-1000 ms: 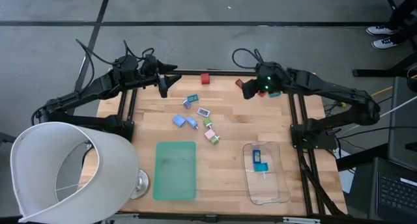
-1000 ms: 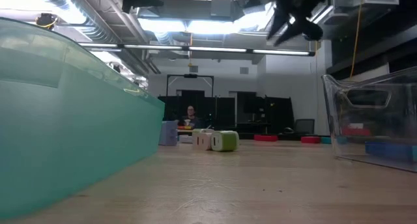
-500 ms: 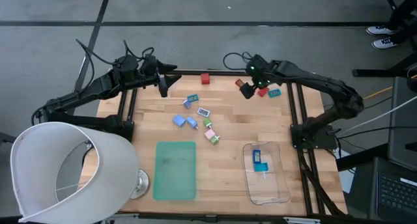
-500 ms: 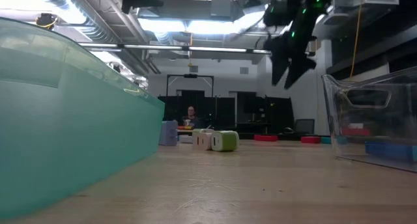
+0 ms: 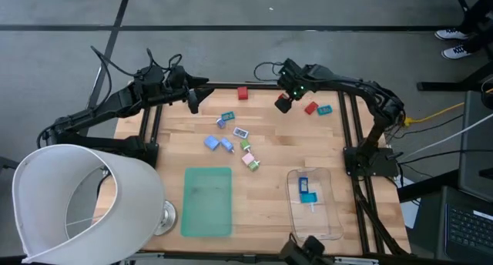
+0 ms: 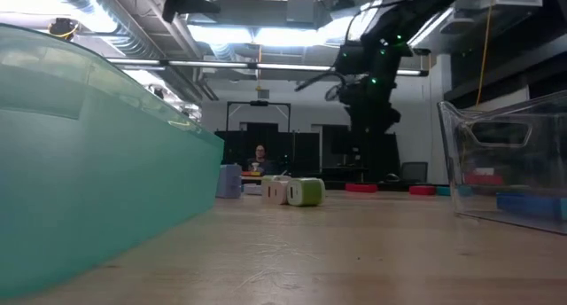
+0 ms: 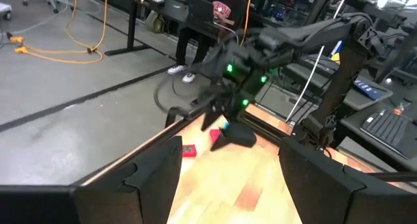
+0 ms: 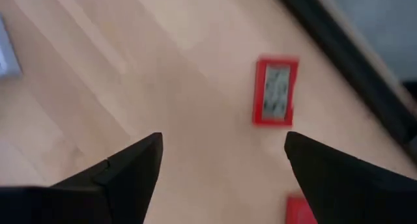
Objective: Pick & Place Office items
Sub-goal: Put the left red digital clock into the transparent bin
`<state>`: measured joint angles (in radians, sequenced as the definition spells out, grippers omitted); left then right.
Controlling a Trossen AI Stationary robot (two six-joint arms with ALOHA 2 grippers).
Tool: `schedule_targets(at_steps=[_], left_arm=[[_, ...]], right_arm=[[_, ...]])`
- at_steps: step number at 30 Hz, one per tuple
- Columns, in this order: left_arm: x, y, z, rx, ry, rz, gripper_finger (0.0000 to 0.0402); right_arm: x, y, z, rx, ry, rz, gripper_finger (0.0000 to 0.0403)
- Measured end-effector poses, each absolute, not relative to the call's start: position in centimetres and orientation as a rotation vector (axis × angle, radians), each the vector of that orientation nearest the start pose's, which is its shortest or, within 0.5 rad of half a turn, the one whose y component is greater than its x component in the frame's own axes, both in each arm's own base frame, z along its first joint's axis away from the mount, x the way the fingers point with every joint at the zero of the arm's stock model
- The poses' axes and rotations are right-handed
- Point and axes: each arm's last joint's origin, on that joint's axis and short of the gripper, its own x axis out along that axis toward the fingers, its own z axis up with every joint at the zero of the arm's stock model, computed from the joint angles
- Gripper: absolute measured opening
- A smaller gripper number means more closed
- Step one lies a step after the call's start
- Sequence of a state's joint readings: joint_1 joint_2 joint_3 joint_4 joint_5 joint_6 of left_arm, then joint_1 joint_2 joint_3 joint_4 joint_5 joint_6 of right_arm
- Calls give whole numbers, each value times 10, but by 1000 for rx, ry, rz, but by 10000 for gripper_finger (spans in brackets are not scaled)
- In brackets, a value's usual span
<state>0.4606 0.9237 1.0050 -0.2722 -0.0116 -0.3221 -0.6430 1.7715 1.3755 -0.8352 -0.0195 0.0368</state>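
The office items are small coloured blocks on the wooden table. A cluster point(image 5: 235, 140) lies mid-table, and a red block point(image 5: 243, 92) lies near the far edge. A red block point(image 5: 311, 108) and a teal one point(image 5: 324, 109) lie at the far right. My right gripper point(image 5: 283, 103) hangs open above the far middle, pointing steeply down. In its wrist view point(image 8: 221, 165), a red labelled block point(image 8: 276, 92) lies beyond its fingers. My left gripper point(image 5: 192, 102) waits open over the far left corner, and its wrist view point(image 7: 228, 185) shows nothing between the fingers.
A clear tray point(image 5: 331, 219) at the near right holds two blue pieces point(image 5: 306, 190). A green bin stands near the front middle. A white lampshade point(image 5: 77, 203) covers the near left corner. Bare wood lies between the cluster and the tray.
My right gripper has swung along the far edge toward the table's left, sunk lower, and tipped to point more steeply down. It now hangs between the two red blocks. No block has moved.
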Motion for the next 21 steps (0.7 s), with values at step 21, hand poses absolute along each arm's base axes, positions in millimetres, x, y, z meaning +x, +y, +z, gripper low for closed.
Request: schedule_targets(at_steps=[21], left_arm=[[174, 88, 374, -357, 124, 522, 251]], right_arm=[[294, -274, 239, 539, 1325, -569, 323]])
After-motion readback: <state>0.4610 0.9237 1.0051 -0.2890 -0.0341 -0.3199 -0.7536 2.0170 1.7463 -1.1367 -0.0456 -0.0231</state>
